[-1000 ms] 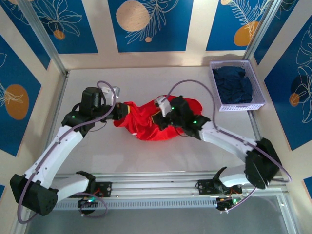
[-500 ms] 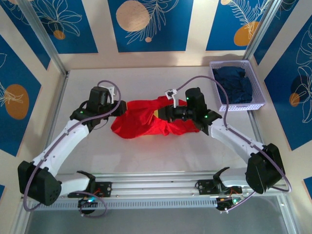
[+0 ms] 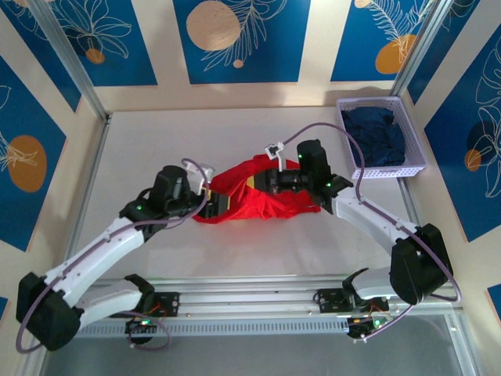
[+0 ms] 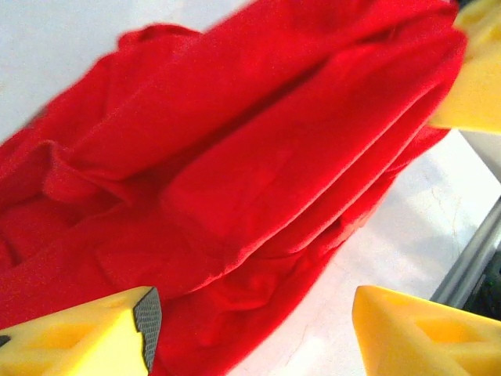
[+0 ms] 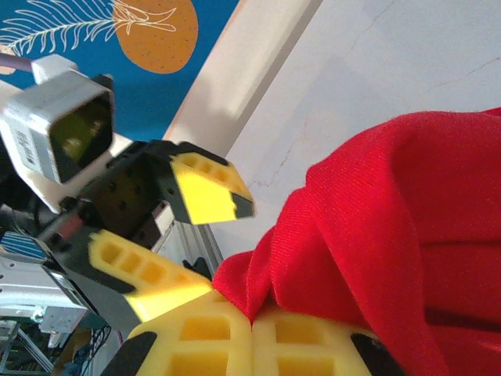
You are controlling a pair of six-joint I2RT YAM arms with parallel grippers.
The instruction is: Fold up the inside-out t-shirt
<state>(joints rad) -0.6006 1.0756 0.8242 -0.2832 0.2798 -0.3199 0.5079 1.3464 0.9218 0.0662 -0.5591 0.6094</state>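
Holding one end of the t-shirt (image 3: 243, 200) raised is the function of the right hand (image 3: 255, 182): its fingers are pressed together and clamped on a fold of the red cloth, which in the right wrist view emerges from the line where the two yellow pads (image 5: 211, 337) meet. The garment lies bunched at the centre of the counter (image 3: 156, 141), between the two hands, with its right part drawn up toward the clamp and its left part sagging onto the surface. No picture or lettering shows on the visible cloth, which suggests it is inside out and not yet ready for folding. The left hand (image 3: 213, 205) is at the shirt's left end with its fingers (image 4: 94, 329) well apart, one on each side of the layered folds and gripping nothing; this placement is judged to be the approach to a second grasp, so that the cloth can be spread between two holds. The right arm reaches from the near right edge toward the centre, its hand level and pointing left. The left arm extends diagonally from the near left edge, its hand low and pointing right, so the two hands face each other. The basket (image 3: 415, 168) holding a dark garment (image 3: 376, 133) stands well apart at the far right.
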